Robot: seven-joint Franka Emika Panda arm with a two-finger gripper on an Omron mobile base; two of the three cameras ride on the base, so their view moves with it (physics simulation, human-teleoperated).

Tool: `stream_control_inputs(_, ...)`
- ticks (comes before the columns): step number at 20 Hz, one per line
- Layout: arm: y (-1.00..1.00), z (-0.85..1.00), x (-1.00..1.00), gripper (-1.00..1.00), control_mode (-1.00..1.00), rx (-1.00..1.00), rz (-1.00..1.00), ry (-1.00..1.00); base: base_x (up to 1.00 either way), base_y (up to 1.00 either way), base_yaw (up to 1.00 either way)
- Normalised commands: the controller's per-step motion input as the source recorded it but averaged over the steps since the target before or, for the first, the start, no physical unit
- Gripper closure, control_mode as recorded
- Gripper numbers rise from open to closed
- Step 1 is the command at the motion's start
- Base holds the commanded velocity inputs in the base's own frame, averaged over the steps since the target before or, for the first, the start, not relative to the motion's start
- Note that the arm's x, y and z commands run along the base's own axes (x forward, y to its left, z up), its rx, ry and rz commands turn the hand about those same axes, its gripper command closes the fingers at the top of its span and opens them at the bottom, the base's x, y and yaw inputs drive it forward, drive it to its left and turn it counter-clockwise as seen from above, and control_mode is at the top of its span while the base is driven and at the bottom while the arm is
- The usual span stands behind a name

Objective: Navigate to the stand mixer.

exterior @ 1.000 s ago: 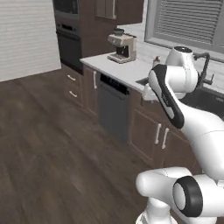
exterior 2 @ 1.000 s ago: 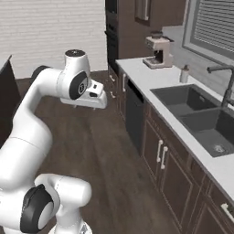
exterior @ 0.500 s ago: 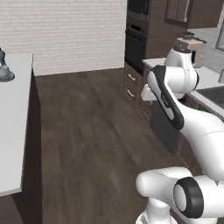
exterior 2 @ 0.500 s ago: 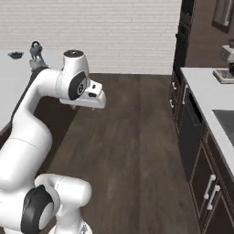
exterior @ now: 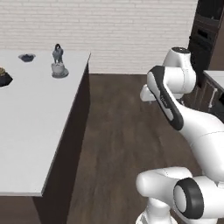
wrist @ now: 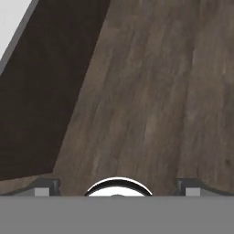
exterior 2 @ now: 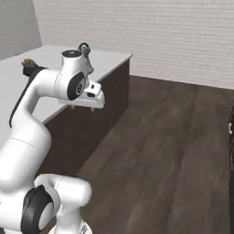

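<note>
The stand mixer (exterior: 57, 61) is small and blue-grey, with a pale bowl under its arched head. It stands near the far right corner of a white island counter (exterior: 35, 127). In the right base view the stand mixer (exterior 2: 86, 55) peeks out just behind my arm's upper joint. My gripper (wrist: 117, 187) hangs over the dark wood floor, right of the island and well short of the mixer. It is open, its fingertips (wrist: 44, 186) wide apart with nothing between them.
A small dark bowl (exterior: 27, 57) sits left of the mixer, and a succulent in a black pot (exterior: 2, 77) stands at the picture's left edge. The island's dark side panel (exterior: 72, 144) drops to the wood floor (exterior: 118, 131). Dark wall ovens (exterior: 205, 30) stand at far right before a white brick wall.
The whole picture has swung: the base has turned left, away from the sink counter and coffee machine. The island with the mixer has come into view. The arm's pose is unchanged.
</note>
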Motion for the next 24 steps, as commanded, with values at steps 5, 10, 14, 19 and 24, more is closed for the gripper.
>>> stream_control_inputs(5,0.0,0.0,0.0,-1.0,1.0,0.0,0.0,0.0,0.81,-0.2,0.51)
stream_control_inputs(10,0.0,0.0,0.0,-1.0,1.0,0.0,0.0,0.0,0.69,-0.53,0.42)
stream_control_inputs(14,0.0,0.0,0.0,-1.0,1.0,0.0,0.0,0.0,0.81,-0.76,0.34)
stream_control_inputs(19,0.0,0.0,0.0,-1.0,1.0,0.0,0.0,0.0,0.82,-0.8,0.39)
stream_control_inputs(24,0.0,0.0,0.0,-1.0,1.0,0.0,0.0,0.0,0.79,-0.83,0.37)
